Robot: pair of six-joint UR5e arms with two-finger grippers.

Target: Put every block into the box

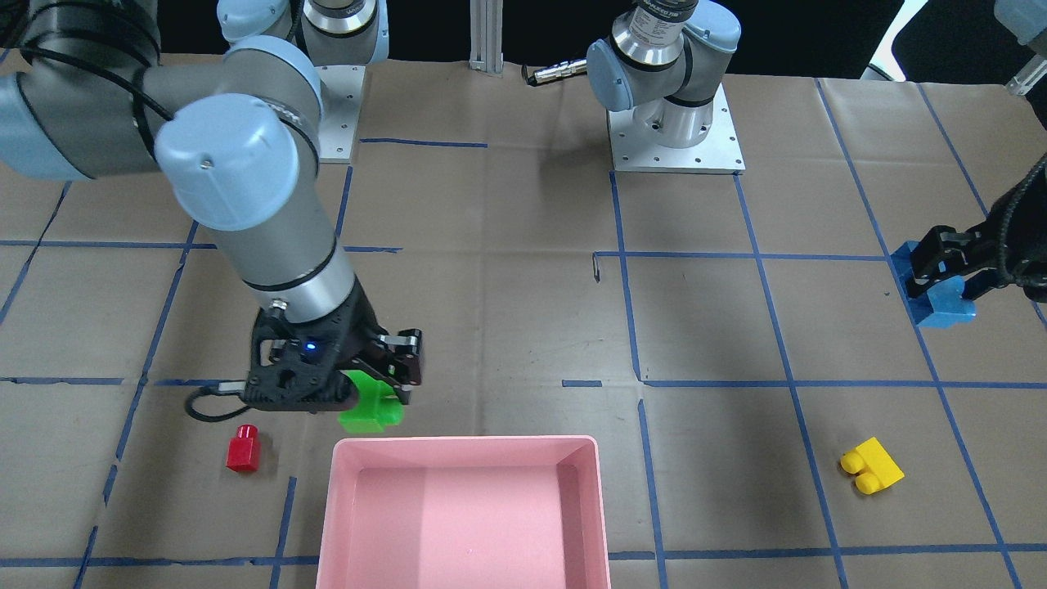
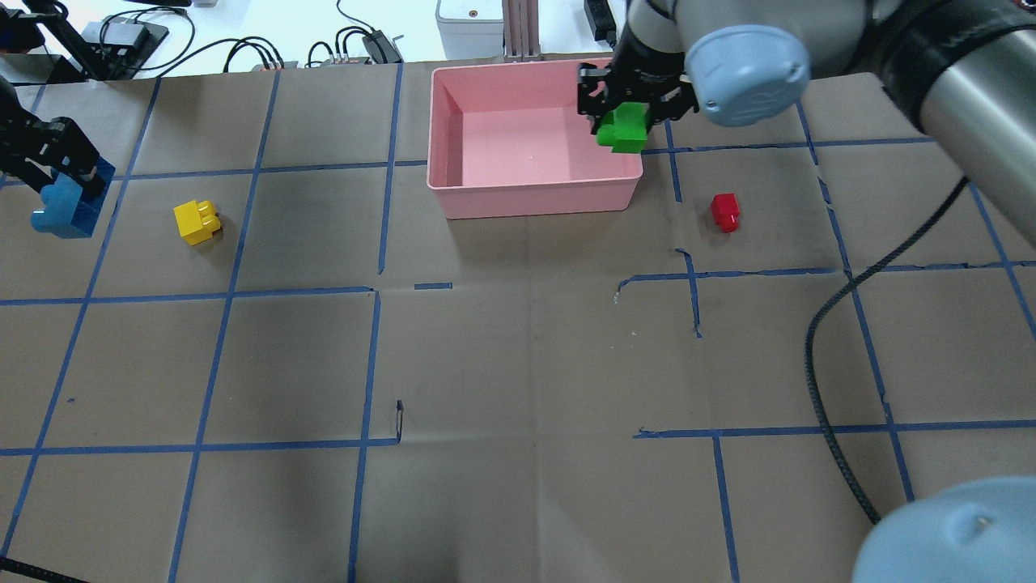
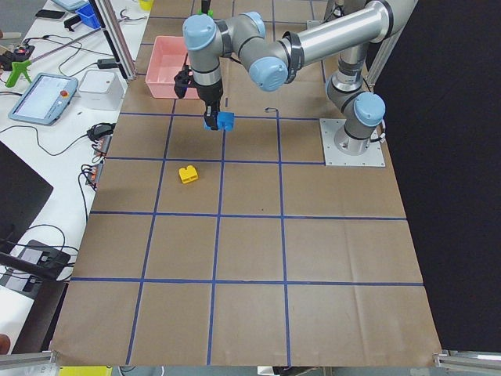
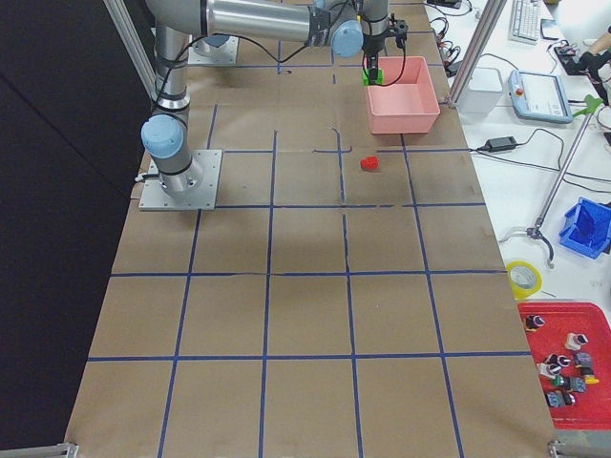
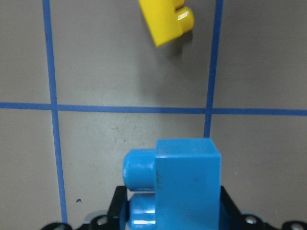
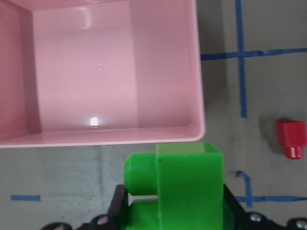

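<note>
One block [image 2: 725, 212] right of box [image 2: 534, 198], another block [image 2: 197, 222] left

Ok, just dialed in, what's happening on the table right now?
The right gripper holds the green studded plastic brick at the rim of the shallow pink plastic tray, not yet inside it. The left gripper grips the blue studded plastic brick far off to the side. The yellow plastic brick and the small red plastic brick lie loose on the brown paper. No brick is in the tray yet.
</note>
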